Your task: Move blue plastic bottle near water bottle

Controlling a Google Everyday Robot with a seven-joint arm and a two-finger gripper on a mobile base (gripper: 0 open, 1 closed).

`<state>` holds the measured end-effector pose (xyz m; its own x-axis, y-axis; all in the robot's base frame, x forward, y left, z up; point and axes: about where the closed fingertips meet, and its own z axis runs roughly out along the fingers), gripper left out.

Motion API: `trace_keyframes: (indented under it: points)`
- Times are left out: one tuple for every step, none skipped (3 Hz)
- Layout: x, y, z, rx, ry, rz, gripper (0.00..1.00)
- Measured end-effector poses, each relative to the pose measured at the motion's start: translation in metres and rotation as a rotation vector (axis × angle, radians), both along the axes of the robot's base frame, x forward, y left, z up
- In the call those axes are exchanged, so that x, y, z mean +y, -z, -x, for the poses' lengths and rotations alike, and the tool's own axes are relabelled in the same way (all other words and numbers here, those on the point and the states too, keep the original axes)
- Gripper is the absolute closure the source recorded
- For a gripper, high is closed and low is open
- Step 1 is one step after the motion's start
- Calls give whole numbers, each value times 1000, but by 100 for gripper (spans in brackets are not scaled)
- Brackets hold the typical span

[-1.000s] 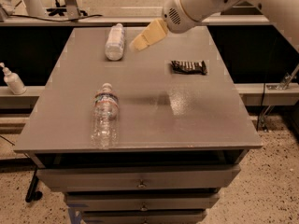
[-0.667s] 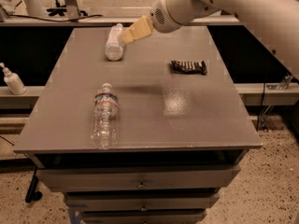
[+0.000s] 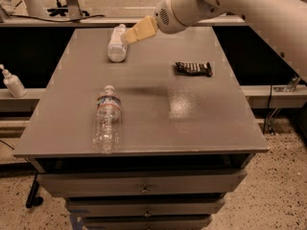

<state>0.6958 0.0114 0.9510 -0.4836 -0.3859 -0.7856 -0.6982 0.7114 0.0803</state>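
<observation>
The blue plastic bottle (image 3: 116, 45) lies on its side at the far left of the grey table (image 3: 144, 123), pale and smooth with a large label. The water bottle (image 3: 107, 119) lies near the front left, clear and ribbed, white cap pointing away, a red-and-blue band near its neck. My gripper (image 3: 130, 35) reaches in from the upper right on a white arm (image 3: 230, 4). Its tan fingers hang just right of and above the blue plastic bottle, partly overlapping it.
A dark snack packet (image 3: 193, 69) lies at the right middle of the table. A white pump bottle (image 3: 13, 83) stands on a lower shelf to the left. Drawers (image 3: 144, 188) run below the table's front edge.
My gripper has moved left and further back across the table, from the middle toward the blue plastic bottle. Both bottles and the packet have not moved.
</observation>
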Motion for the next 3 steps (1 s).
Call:
trace_keyframes:
  points:
    - [23,0,-20,-11,26,-51,0]
    - [62,7,-45,-19,41,-64,0]
    - [97,31,-65,-18,50,-10,0]
